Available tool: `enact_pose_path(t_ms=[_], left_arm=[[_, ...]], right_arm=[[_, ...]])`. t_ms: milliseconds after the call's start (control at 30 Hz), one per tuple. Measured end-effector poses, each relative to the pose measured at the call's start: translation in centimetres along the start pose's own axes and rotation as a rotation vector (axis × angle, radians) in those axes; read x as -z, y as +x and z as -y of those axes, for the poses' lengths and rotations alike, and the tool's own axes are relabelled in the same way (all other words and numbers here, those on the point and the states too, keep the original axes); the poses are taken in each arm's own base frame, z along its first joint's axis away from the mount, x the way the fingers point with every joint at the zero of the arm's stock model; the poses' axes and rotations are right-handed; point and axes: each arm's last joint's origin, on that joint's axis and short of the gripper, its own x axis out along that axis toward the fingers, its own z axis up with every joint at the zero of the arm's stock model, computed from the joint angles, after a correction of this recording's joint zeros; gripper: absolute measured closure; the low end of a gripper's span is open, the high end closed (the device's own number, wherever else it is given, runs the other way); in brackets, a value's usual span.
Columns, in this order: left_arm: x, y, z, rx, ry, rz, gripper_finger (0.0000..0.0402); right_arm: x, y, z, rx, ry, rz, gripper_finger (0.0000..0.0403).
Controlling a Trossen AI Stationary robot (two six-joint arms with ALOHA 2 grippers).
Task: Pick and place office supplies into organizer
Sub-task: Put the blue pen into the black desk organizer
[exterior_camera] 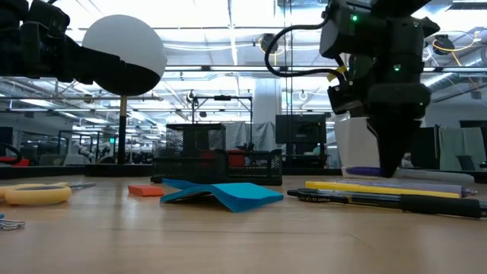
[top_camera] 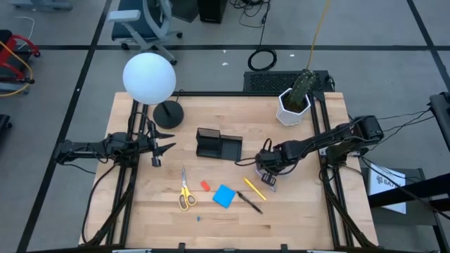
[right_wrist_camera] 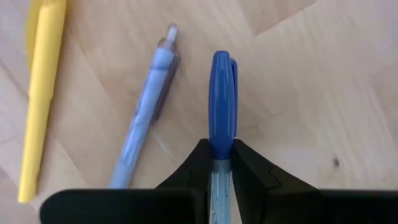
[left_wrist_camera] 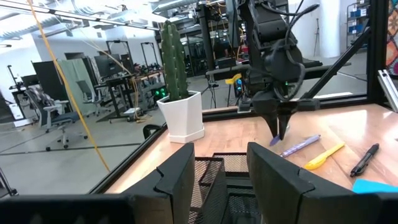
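One blue-capped pen sits pinched between the right gripper fingers, low over the table just beside the purple pen and yellow pen. Light, stiff, slick plastic, I'd judge; mid-barrel is the safest hold. Its long axis runs about level, crosswise to the downward-pointing gripper, cap end leading. Left gripper waits by the organizer, fingers parted.

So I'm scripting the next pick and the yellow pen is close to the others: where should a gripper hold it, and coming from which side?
Probably at mid-barrel, coming straight down with the fingers across its width. The yellow pen lies flat on the table, a long thin bar. The black pen lies close alongside, so a narrow opening seems safest. The right gripper is already shut on a blue-capped pen.
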Motion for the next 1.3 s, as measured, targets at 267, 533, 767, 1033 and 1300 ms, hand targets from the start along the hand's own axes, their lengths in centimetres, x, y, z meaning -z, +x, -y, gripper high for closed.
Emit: enact_pose_path(t_ms=[267,533,767,1033,1300], left_arm=[[0.0,0.0,0.0,0.0,0.0,0.0,0.0247],[0.0,0.0,0.0,0.0,-0.001,0.0,0.0247],[0.0,0.0,0.0,0.0,0.0,0.0,0.0247],[0.0,0.0,0.0,0.0,0.0,0.0,0.0247],[0.0,0.0,0.0,0.0,0.001,0.0,0.0247]], right_arm=[[-1.5,-0.1,0.8,-0.04,-0.023,0.073,0.037],[-2.9,-0.4,0.6,-0.188,-0.041,0.147,0.0366],[-3.9,-0.8,-0.2,-0.315,-0.067,0.227,0.037],[-5.1,-1.5,-1.0,-0.392,-0.163,0.385,0.037],[-6.9,-2.8,-1.5,-0.453,-0.256,0.611,0.0367]])
